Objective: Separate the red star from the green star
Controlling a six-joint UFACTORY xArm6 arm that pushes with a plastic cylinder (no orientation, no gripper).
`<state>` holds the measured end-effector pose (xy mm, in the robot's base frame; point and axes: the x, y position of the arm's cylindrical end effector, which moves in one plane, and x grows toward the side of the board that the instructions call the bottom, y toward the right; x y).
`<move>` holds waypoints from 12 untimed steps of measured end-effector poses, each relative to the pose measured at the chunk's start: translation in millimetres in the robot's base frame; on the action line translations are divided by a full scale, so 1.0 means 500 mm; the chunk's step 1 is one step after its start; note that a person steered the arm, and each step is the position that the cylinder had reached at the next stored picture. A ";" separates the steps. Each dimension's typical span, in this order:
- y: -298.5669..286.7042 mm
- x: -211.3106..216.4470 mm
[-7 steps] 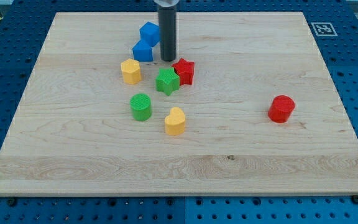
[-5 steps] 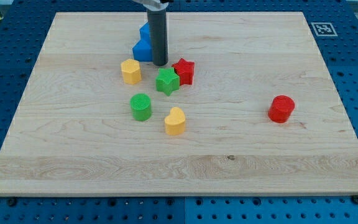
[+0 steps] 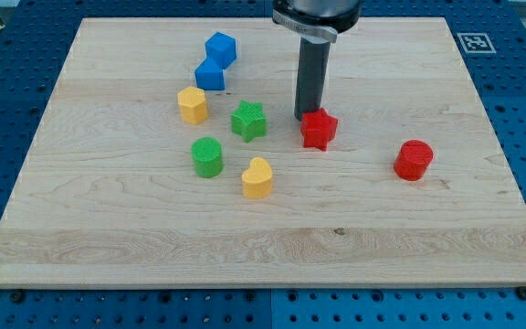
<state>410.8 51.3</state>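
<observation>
The red star (image 3: 318,129) lies near the board's middle, well apart from the green star (image 3: 248,120) to its left. My tip (image 3: 306,116) stands just above and slightly left of the red star, touching or almost touching its upper edge. The dark rod rises from there to the view's top.
Two blue blocks (image 3: 215,60) sit near the view's top left of the rod. A yellow block (image 3: 192,105), a green cylinder (image 3: 207,156) and a yellow heart-like block (image 3: 257,178) lie around the green star. A red cylinder (image 3: 414,160) sits at the right on the wooden board (image 3: 108,238).
The rod moved from just above the green star to the right. The red star slid right and slightly down, away from the green star, which it had been touching.
</observation>
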 end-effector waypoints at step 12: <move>0.087 0.141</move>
<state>481.1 95.0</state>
